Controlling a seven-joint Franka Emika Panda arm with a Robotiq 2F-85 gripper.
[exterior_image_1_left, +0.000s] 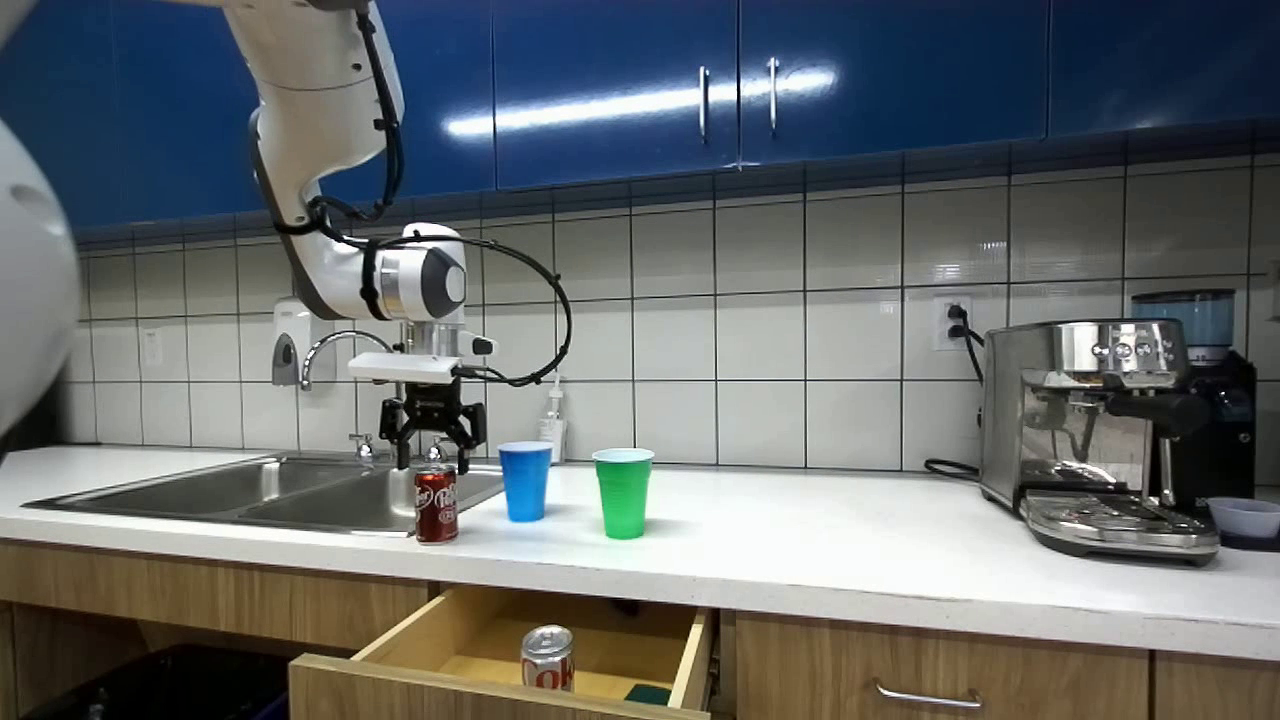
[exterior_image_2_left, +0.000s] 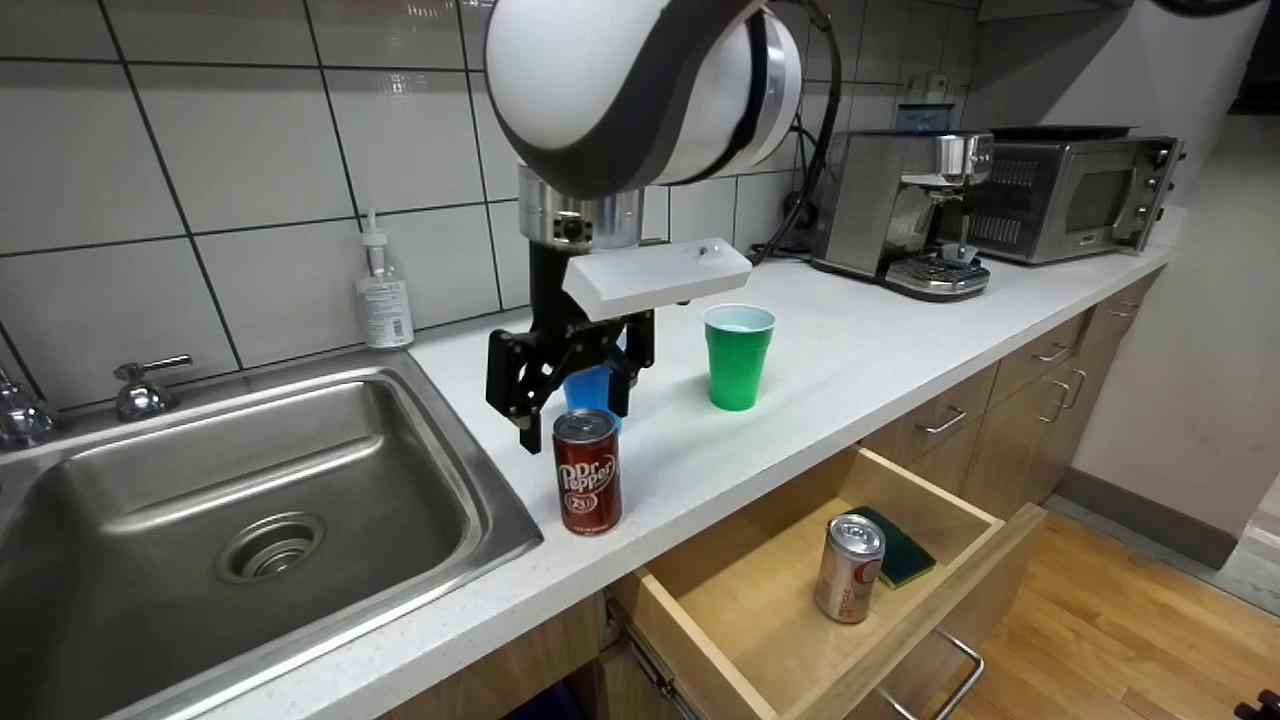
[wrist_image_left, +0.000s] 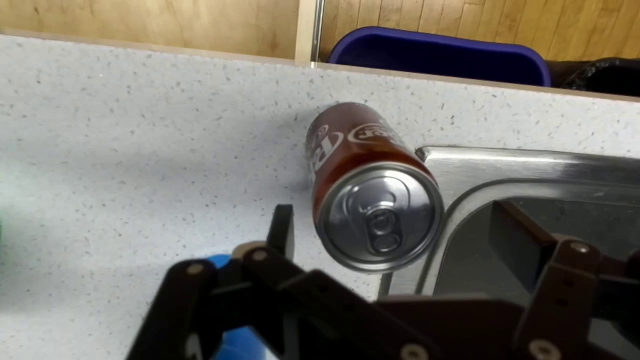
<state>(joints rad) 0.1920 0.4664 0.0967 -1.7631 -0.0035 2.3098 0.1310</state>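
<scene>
My gripper (exterior_image_1_left: 432, 464) is open and empty, pointing down just above and behind a dark red Dr Pepper can (exterior_image_1_left: 436, 507). The can stands upright on the white counter beside the sink corner, in both exterior views (exterior_image_2_left: 588, 485). In the wrist view the can (wrist_image_left: 357, 145) shows between the two spread fingers (wrist_image_left: 392, 225), its lid facing the camera; neither finger appears to touch it. A blue cup (exterior_image_1_left: 525, 485) stands close by, partly hidden behind the gripper (exterior_image_2_left: 575, 428) in an exterior view. A green cup (exterior_image_1_left: 624, 495) stands further along the counter.
An open drawer (exterior_image_2_left: 740, 590) below the counter holds a silver can (exterior_image_2_left: 850, 570) and a green sponge (exterior_image_2_left: 895, 545). A steel sink (exterior_image_2_left: 250, 440) and soap bottle (exterior_image_2_left: 385, 305) are beside the arm. An espresso machine (exterior_image_1_left: 1100, 440) stands further along. A purple bin (wrist_image_left: 440, 55) is below.
</scene>
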